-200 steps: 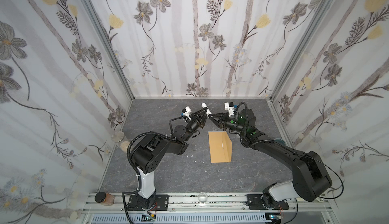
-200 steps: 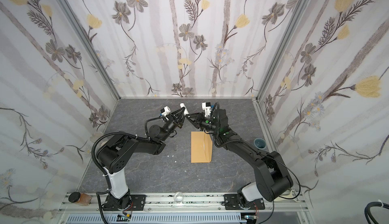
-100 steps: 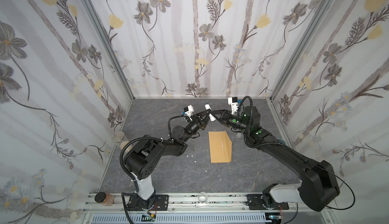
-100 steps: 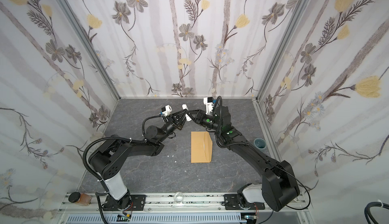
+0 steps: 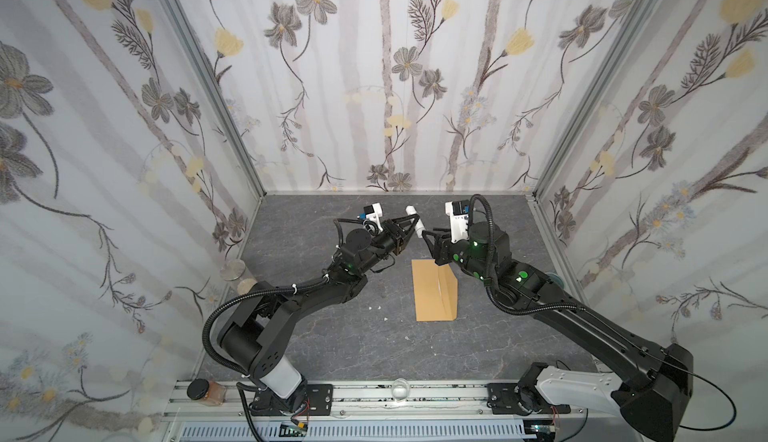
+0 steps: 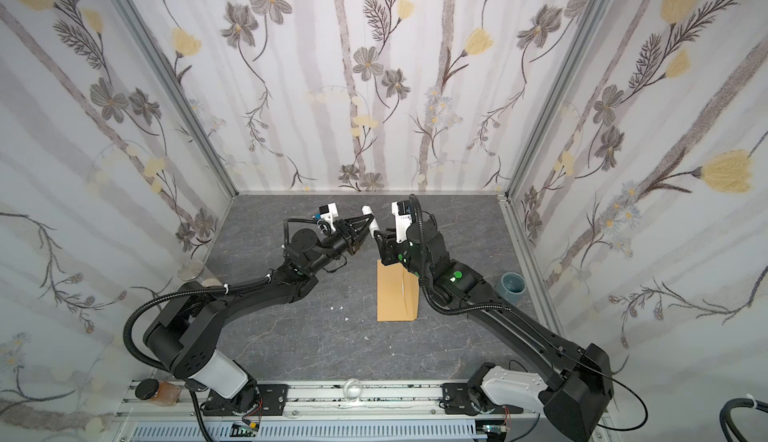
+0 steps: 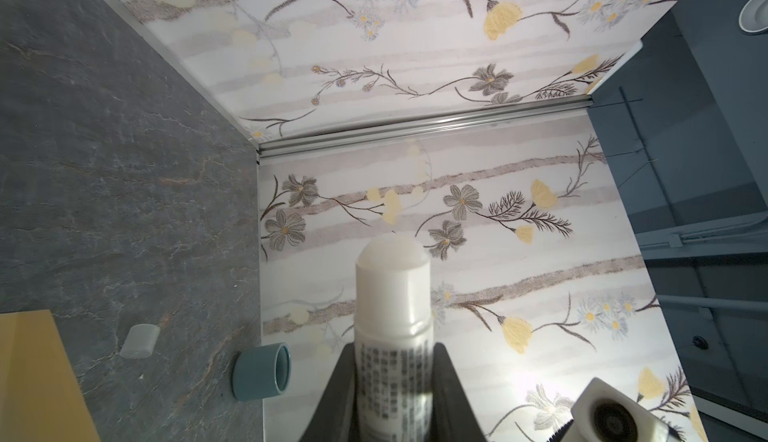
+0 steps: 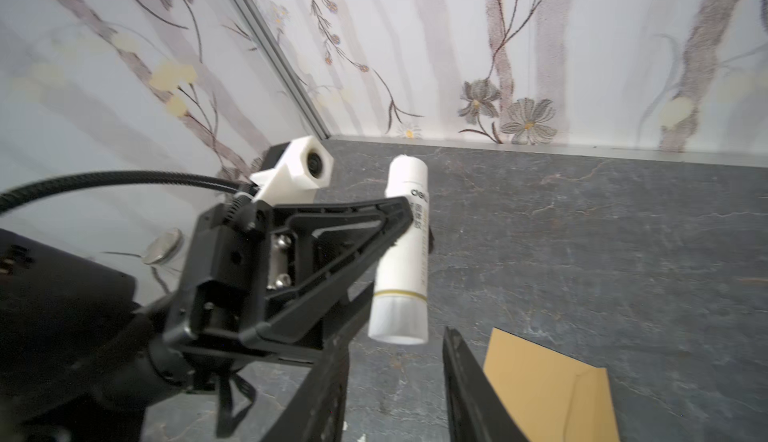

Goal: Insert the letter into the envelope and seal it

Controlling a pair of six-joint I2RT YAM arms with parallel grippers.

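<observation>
Logging what I see from my station, item by item.

1. Worktop: dark grey, stone-patterned, walled on three sides by flowered panels.

2. Envelope: tan, lying flat near the middle of the worktop, long side running front to back in both top views. Its pointed flap is open, spread out to the right. Nothing touches it.

3. Left gripper: raised above the worktop behind the envelope. Its fingers are closed on item 4 and clamp it around the printed middle.

4. Glue stick: white tube held off the worktop and tilted. It is uncapped, and the left wrist view shows the white glue standing out of the far end.

5. Right gripper: facing the left one, just beside the stick's base. Its fingers stand well apart and hold nothing. The base of the stick hangs just ahead of the gap, and I see no contact.

6. Cap: small, pale and translucent, lying on its side on the worktop between the envelope and item 7.

7. Cup: small and blue-grey, standing by the right wall, well apart from the envelope.

8. Jar: dark lid, brownish contents, sitting on the front rail at the left.
</observation>
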